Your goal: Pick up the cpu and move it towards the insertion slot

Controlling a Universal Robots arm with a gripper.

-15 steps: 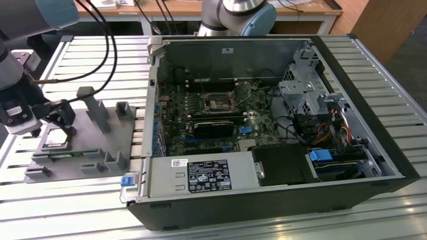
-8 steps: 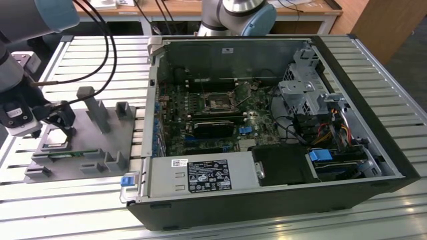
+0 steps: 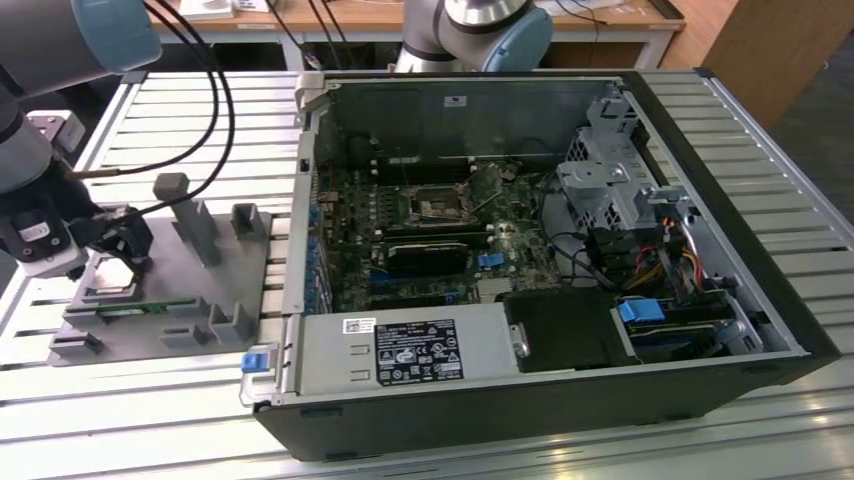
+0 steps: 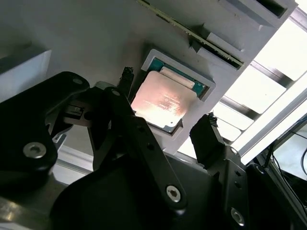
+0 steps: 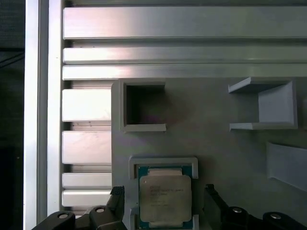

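While the cpu (image 5: pixel 165 199) lies flat, metal lid up, in a shallow square pocket (image 5: pixel 163 161) of the grey fixture (image 5: pixel 216 143), nothing has hold of it. In the first wrist view the gripper (image 5: pixel 163 191) straddles it with its jaws spread wide, one dark finger on each side of the pocket, and a gap shows between each finger and the chip's edge. The second wrist view agrees: the fingers (image 4: pixel 207 132) flank the chip without touching it, and the gripper carries nothing. I judge the chip light, thin and stiff. Its smooth lid is likely to be slippery, and its green board edge and underside are likely to be fragile. A hold therefore belongs on two opposite side edges, taken squarely and with little force. A skewed pinch could tip it in the pocket or let it slide out. The pocket's rim sits close round the chip, so fingertips have little room. Near it on the fixture stands an open-topped box (image 5: pixel 144 108), and the fixture rests on a slatted metal table (image 5: pixel 168 24). In the exterior view a green memory stick (image 3: pixel 134 308) lies on the fixture just beside the gripper. The slot (image 3: pixel 438 205) is well apart from it, on the board (image 3: pixel 400 240) inside the open case (image 3: pixel 534 400), toward the exterior view's right.
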